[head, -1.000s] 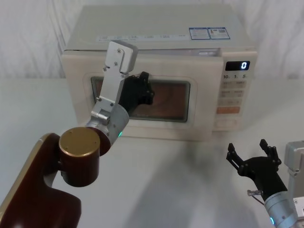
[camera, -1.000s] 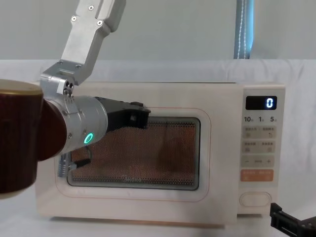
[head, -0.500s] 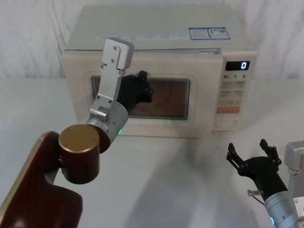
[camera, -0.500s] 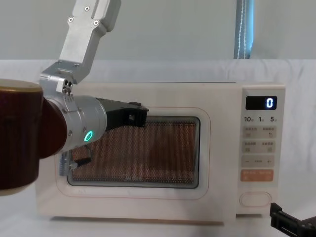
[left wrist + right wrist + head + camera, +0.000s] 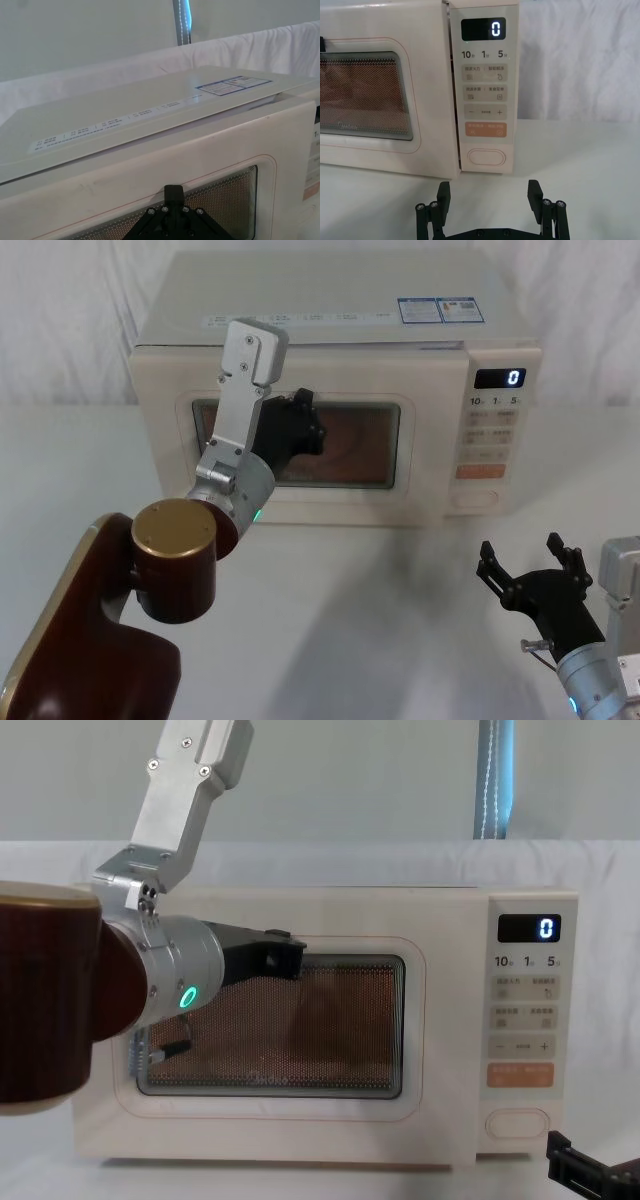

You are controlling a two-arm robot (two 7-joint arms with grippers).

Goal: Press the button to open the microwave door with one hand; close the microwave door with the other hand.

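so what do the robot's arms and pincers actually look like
The left arm has a glossy dark-red shell with a gold edge and round gold cap, then silver metal links with screws and a green light ring. Its left pincer is black. The right arm is silver-grey with a thin cable, ending in a black, two-fingered right pincer with small screws.

One microwave (image 5: 330, 390) stands on the worktop (image 5: 380, 620), with one microwave door (image 5: 260, 1020), one lit display (image 5: 483, 29), one orange key (image 5: 486, 129) and one wide cream button (image 5: 487, 157). Two robot hands show: the left hand (image 5: 300, 425) and the right hand (image 5: 490, 197).
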